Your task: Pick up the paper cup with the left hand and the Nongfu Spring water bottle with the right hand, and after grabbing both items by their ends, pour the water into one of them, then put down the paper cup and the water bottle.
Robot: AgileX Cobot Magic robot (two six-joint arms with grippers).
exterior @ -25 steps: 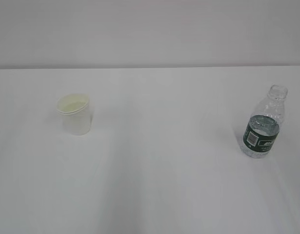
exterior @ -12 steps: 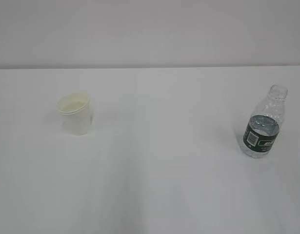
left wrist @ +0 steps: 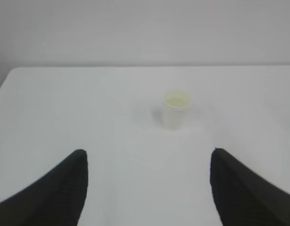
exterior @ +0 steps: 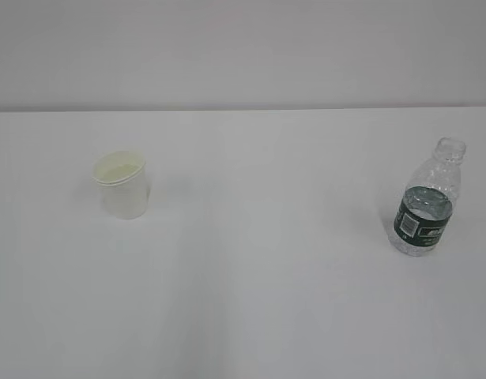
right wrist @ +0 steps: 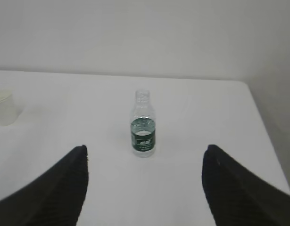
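Observation:
The paper cup stands upright on the left of the white table, white with a cream inside. In the left wrist view the paper cup is well ahead of my left gripper, which is open and empty. The Nongfu Spring water bottle stands upright at the right, clear, uncapped, with a dark green label and water up to about the label's top. In the right wrist view the bottle stands ahead of my open, empty right gripper. Neither arm shows in the exterior view.
The white table ends at a pale wall behind. The table's left edge shows in the left wrist view and its right edge in the right wrist view. The paper cup also shows at far left there.

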